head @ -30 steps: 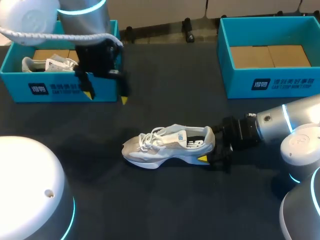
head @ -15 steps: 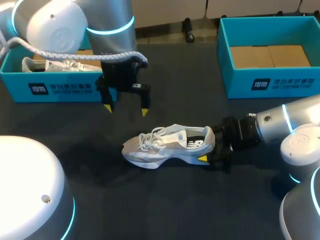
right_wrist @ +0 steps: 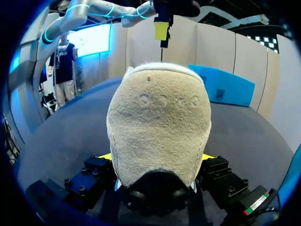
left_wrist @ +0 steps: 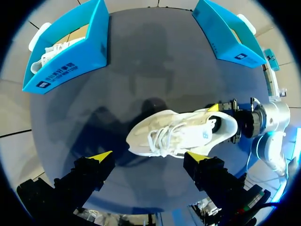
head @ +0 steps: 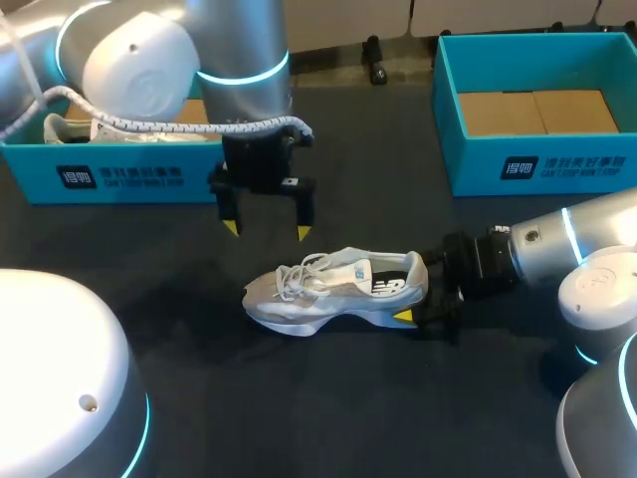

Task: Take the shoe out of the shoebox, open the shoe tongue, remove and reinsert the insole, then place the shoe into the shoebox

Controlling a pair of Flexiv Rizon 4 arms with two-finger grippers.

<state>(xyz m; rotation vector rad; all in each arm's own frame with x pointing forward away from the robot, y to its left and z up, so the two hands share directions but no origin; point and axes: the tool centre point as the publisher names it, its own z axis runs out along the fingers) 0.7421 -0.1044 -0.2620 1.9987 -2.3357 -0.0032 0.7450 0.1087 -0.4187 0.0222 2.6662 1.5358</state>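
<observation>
Since a second ago the left pincer (head: 267, 230) has swung away from the front of the left shoebox (head: 119, 179) and come down toward the middle of the table (head: 149, 299). It now hangs just behind the toe half of the shoe (head: 333, 289), fingers spread wide and holding nothing. The shoe sits upright on its sole on the dark cloth between the two boxes. Its long axis runs side to side, toe toward my left and heel toward my right. The right pincer (head: 423, 304) is pressed onto the heel from both sides. In the right wrist view the heel fills the gap between the yellow tips of the right pincer (right_wrist: 157, 157). In the left wrist view the laces (left_wrist: 164, 136) lie just ahead of the gap in the left pincer (left_wrist: 148, 156), slightly toward its right finger, but that arm is the farther one from the tongue (head: 358, 270). Its fingers stand apart along the shoe's length rather than across it. I judge the coming grip needs a short move forward and down onto the tongue. The upper looks like pale soft mesh and napped suede over a thick, curved white foam sole, with loose white laces and a dark lining. The right shoebox (head: 537, 164) is stiff blue card with a bare brown floor, and the left one holds a second shoe (head: 75, 127).
</observation>
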